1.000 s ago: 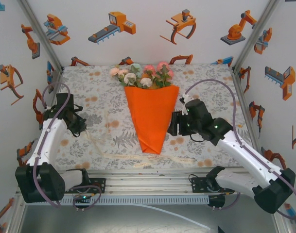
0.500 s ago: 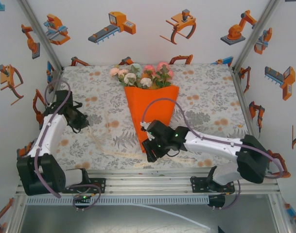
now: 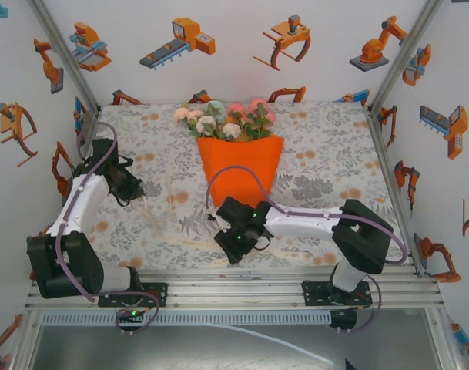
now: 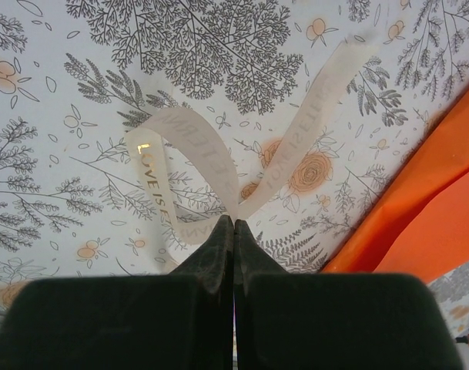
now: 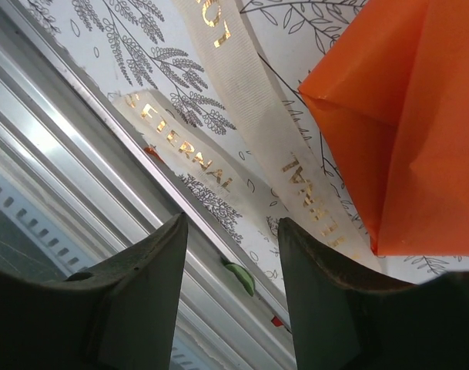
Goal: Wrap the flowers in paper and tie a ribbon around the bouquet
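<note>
The left gripper (image 4: 234,225) is clenched: its two dark jaws are pressed together, and the ribbon (image 4: 184,131) is pinched at their tips. From this pinch two cream bands go out in front of the gripper over the tablecloth (image 4: 219,46). One band makes a loop to the left and carries gold letters; the other goes forward and to the right. On the right side of this gripper lies the orange paper (image 4: 419,223), near the jaws but apart from them.

In the top view the left gripper (image 3: 132,189) is well to the left of the bouquet (image 3: 240,173). The bouquet lies flat, with the flowers (image 3: 222,119) at its wide far end and its narrow end toward the bases of the arms. The right gripper (image 3: 236,240) stands over this narrow near end.

The right gripper (image 5: 230,231) is closing: its jaws still stand apart with a clear gap, and nothing is between them. Just ahead of the gap two lengths of ribbon (image 5: 249,92) with gold letters lie on the tablecloth (image 5: 296,23). One length runs along the edge of the cloth beside the metal rail (image 5: 57,116), to the left front of the jaws. The other runs close along the left edge of the paper (image 5: 388,131), whose folded tip is to the right front of the jaws. Whether the fingertips touch the cloth, I cannot tell
</note>
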Controlling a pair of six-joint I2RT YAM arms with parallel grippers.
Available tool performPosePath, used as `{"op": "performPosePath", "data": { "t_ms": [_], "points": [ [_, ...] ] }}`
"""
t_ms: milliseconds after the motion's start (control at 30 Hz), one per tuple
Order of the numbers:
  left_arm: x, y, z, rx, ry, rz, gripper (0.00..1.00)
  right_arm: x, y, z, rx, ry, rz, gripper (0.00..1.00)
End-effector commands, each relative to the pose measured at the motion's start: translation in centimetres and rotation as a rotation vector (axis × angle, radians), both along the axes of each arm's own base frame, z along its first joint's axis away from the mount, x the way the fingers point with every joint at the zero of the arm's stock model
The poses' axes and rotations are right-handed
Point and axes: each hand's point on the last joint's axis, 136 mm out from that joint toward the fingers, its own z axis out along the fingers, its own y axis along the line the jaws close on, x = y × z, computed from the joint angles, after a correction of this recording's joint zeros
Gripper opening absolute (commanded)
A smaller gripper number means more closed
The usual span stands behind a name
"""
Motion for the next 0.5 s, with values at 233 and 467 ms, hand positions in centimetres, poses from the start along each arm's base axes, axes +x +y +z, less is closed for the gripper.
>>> {"op": "performPosePath", "data": {
  "t_ms": [233,467],
  "points": [
    [0.8,-0.6,0.6,-0.006,-0.018,-0.029,0.0,-0.7,-0.7,-1.2,-0.046,0.017,0.043,0.37],
    [0.7,-0.5,0.5,-0.002,-0.013,-0.024,0.0,0.0,-1.4,1.2,-0.025,-0.058,0.032,0.03]
  ]
}}
